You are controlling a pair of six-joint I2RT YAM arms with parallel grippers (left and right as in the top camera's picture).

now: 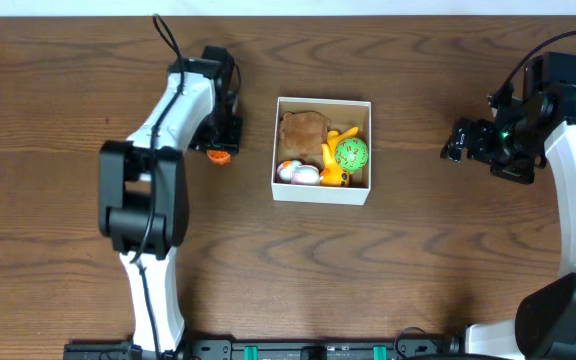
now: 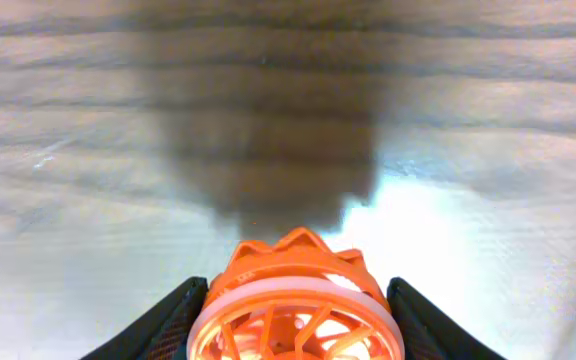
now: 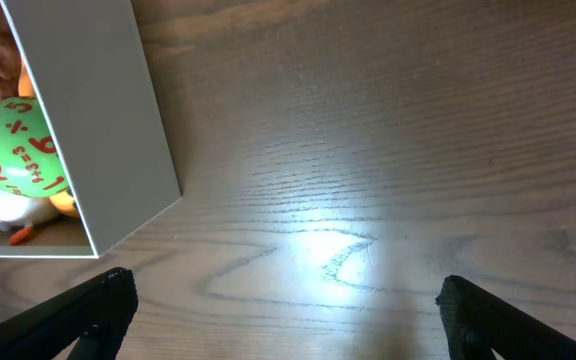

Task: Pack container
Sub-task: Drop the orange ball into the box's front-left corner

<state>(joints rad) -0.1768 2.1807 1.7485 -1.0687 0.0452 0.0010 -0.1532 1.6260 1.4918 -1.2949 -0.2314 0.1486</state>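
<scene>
Overhead, the left tool (image 1: pixel 218 146) covers most of the orange toy (image 1: pixel 219 157). The left wrist view blurs the worktop (image 2: pixel 68 220), cuts that toy off below and leaves unclear whether the fingers (image 2: pixel 163 325) grip it. The right wrist view crops the container (image 3: pixel 98 130), whose wall hides part of the green ball (image 3: pixel 13 145).

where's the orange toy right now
In the overhead view the orange toy is above the table just left of the container, outside it, between the fingers of the left gripper.
</scene>
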